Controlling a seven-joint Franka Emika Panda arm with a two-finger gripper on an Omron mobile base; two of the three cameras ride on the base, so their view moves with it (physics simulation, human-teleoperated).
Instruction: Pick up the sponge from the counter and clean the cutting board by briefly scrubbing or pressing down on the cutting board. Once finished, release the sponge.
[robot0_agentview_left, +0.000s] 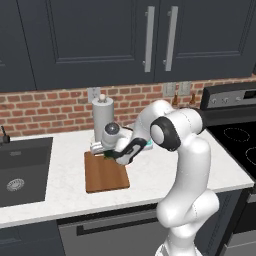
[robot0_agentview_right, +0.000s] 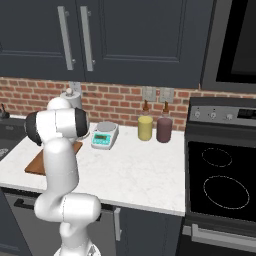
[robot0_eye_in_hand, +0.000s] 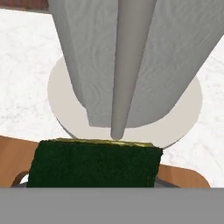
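sponge (robot0_eye_in_hand: 94, 162) between fingers

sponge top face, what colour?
Dark green on the sponge, with a thin yellowish layer at its far edge. Clearest in the hand view.

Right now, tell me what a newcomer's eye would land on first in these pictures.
The big white arm bends over the counter, its end effector low at the far end of the brown cutting board. In the hand view a dark green sponge sits close up over the board, with the paper towel roll standing just behind.
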